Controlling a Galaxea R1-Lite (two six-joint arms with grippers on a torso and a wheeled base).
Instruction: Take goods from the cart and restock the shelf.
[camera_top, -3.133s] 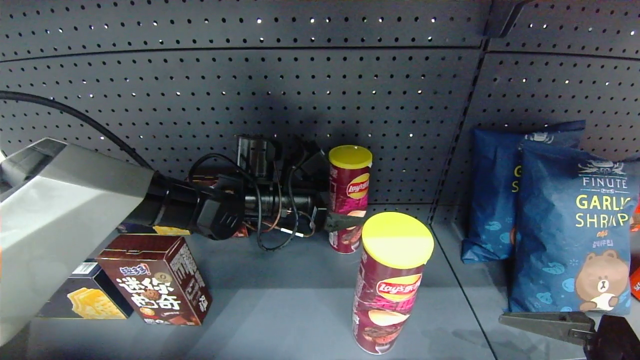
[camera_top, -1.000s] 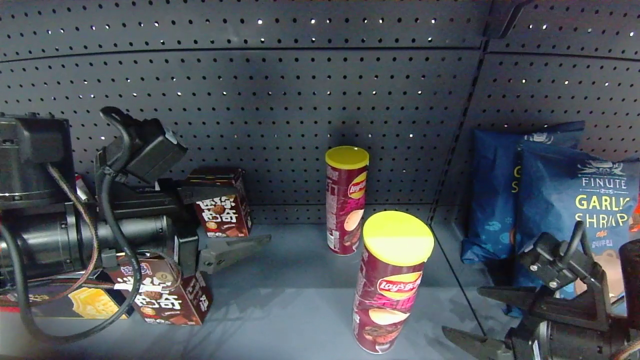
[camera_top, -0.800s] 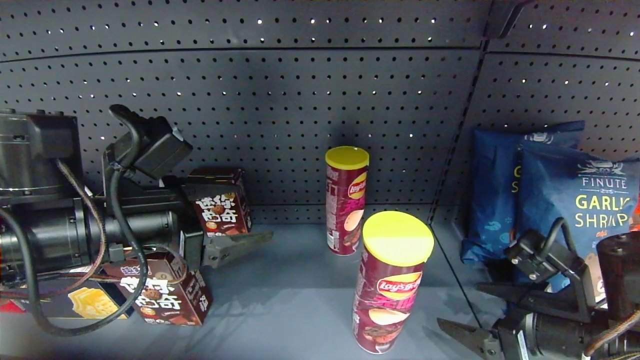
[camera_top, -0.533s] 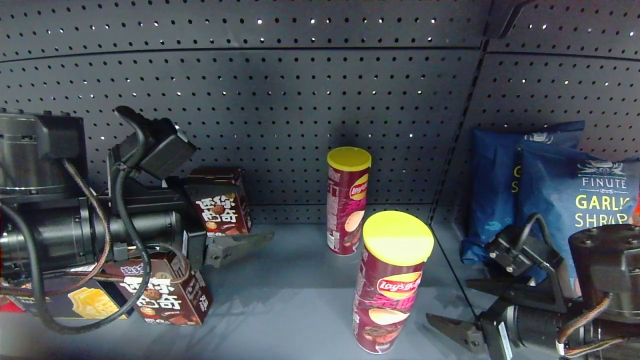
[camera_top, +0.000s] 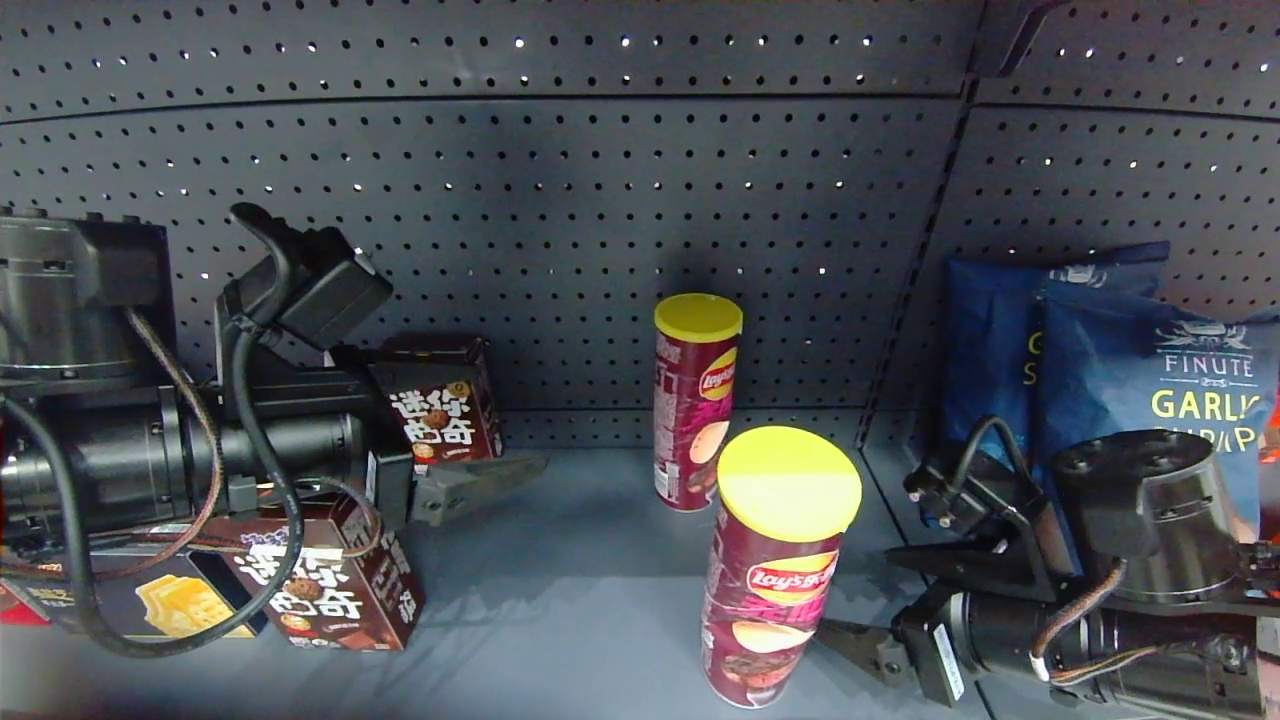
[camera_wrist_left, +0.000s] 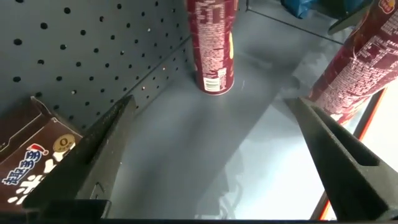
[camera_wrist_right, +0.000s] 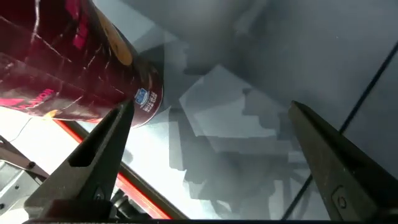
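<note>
Two maroon chip cans with yellow lids stand on the grey shelf (camera_top: 580, 600). The back can (camera_top: 693, 410) is upright near the pegboard. The front can (camera_top: 770, 600) stands about upright. My right gripper (camera_top: 865, 595) is open at the front can's right side, low down, its lower fingertip (camera_top: 838, 633) at the can's base. In the right wrist view the front can (camera_wrist_right: 68, 62) lies beside one finger, outside the gap. My left gripper (camera_wrist_left: 212, 106) is open and empty, left of the back can (camera_wrist_left: 213, 43), by the chocolate boxes.
Two brown chocolate boxes (camera_top: 440, 415) (camera_top: 330, 590) and a dark cracker box (camera_top: 190, 610) stand at the left. Blue snack bags (camera_top: 1180, 380) fill the right bay past a shelf upright (camera_top: 900, 350). Bare shelf lies between the boxes and the cans.
My right gripper has moved left along the shelf up to the front can, which has shifted slightly left. My left gripper earlier drew back left from the back can, then held.
</note>
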